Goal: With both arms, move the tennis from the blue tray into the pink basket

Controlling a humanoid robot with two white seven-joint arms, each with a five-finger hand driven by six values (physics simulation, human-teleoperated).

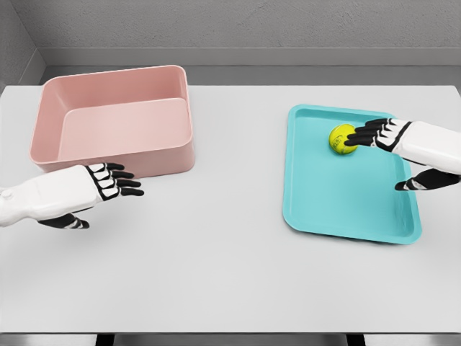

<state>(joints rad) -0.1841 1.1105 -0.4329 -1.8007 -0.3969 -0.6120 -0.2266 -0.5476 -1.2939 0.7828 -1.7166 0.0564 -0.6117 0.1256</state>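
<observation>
- the tennis ball [341,138] sits at the far end of the blue tray [346,205], touching the right hand [392,148] fingertips, fingers wide, holding nothing.
- the left hand [108,186] is well apart by the pink basket [115,119], fingers straight.

I have one view only, from my head, looking down and forward across the white table [230,267] at a steep slant. The table's near edge runs along the bottom, its far edge meets a grey wall [238,25] at the top. My left arm [43,198] enters from the left, my right arm [432,144] from the right. Everything sits fairly close.
</observation>
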